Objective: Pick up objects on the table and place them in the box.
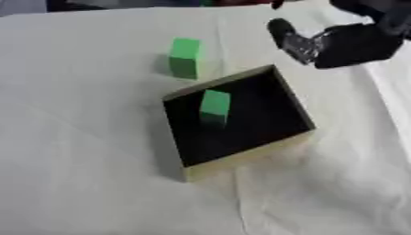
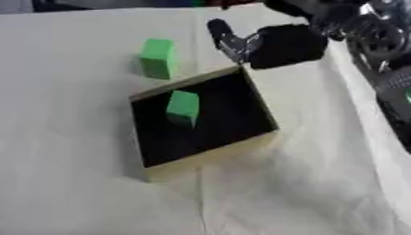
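Note:
A rectangular box (image 1: 237,158) with a black inside and tan walls lies on the white cloth in the middle. One green block (image 1: 215,106) stands inside it near the upper left. A second green block (image 1: 184,57) stands on the cloth just beyond the box's far left corner. My right hand (image 1: 341,43) hovers above the table past the box's far right corner, a finger stretched toward the left, holding nothing. It is well apart from both blocks. My left hand does not show.
White wrinkled cloth (image 1: 80,137) covers the whole table. My right arm's black and silver parts (image 2: 385,55) run down the right edge in the right eye view. Dark shapes lie along the far edge.

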Controlling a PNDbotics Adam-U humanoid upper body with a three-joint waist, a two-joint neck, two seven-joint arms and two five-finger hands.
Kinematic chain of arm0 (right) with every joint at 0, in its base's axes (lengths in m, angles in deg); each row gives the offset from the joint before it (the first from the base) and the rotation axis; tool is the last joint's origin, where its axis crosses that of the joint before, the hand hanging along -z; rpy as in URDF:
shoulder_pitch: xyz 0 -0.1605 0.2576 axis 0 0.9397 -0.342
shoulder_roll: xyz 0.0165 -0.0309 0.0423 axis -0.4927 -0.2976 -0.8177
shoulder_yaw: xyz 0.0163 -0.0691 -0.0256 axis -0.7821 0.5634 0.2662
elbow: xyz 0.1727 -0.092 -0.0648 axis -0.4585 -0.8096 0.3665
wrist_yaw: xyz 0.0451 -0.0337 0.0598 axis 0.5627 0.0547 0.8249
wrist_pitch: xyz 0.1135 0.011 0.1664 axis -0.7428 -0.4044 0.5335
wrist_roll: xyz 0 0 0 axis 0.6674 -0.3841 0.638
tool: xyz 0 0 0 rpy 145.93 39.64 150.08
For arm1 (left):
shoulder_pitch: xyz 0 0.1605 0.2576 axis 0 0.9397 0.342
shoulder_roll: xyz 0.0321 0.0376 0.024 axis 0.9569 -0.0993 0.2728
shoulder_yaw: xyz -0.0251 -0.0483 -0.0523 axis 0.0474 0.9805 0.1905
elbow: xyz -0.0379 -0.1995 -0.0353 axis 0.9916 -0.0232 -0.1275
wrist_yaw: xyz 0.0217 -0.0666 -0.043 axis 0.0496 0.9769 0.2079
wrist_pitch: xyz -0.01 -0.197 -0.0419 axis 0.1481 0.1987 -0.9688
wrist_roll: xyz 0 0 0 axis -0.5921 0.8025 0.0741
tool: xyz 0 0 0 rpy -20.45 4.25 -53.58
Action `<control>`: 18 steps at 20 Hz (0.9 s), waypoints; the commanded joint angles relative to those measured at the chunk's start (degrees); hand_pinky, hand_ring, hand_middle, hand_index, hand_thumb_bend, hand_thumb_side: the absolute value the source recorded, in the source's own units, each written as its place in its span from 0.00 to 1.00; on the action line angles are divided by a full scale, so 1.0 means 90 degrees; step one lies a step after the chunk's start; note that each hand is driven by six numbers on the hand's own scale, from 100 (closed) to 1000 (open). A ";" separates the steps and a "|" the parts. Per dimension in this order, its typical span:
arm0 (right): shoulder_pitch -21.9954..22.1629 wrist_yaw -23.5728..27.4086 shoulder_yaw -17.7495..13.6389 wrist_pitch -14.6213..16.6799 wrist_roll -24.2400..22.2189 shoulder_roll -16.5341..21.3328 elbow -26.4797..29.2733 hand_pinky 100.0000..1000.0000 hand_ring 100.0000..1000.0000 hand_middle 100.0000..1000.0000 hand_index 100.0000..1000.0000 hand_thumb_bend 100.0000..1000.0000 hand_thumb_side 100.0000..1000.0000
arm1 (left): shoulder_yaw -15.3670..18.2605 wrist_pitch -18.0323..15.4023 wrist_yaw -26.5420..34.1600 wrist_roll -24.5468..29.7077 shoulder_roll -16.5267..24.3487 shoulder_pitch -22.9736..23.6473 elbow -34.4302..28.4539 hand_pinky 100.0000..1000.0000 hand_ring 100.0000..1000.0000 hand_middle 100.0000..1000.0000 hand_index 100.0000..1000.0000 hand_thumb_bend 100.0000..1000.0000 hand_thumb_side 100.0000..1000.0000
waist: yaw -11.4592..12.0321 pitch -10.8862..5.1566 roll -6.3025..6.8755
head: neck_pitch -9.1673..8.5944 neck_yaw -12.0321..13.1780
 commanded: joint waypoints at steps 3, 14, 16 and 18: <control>0.0069 0.0511 -0.0793 0.0334 0.0492 0.0016 0.0122 0.86 0.80 0.66 0.97 0.00 0.83 | -0.0608 0.0445 -0.0395 0.0483 0.0919 -0.0519 0.0243 0.80 0.70 0.72 0.92 0.22 0.75 | -0.0099 -0.0103 0.0038 | -0.0090 0.0182; 0.0291 0.1623 -0.1302 0.0618 0.1604 -0.0047 0.0122 0.86 0.79 0.65 0.96 0.04 0.79 | -0.2323 0.0419 -0.0756 0.1595 0.1067 -0.2122 0.2022 0.84 0.77 0.80 0.97 0.35 0.71 | -0.0252 -0.0163 0.0127 | -0.0051 0.0369; 0.0317 0.1816 -0.1294 0.0644 0.1797 -0.0036 0.0122 0.87 0.79 0.65 0.96 0.04 0.79 | -0.2574 0.0411 -0.0836 0.1788 0.0931 -0.2382 0.2337 0.84 0.78 0.81 0.98 0.38 0.69 | -0.0276 -0.0161 0.0138 | -0.0052 0.0413; 0.0351 0.2020 -0.1264 0.0661 0.2002 -0.0006 0.0122 0.87 0.79 0.65 0.95 0.04 0.80 | -0.2732 0.0396 -0.0909 0.1993 0.0776 -0.2613 0.2669 0.85 0.78 0.81 0.98 0.41 0.67 | -0.0293 -0.0157 0.0146 | -0.0056 0.0429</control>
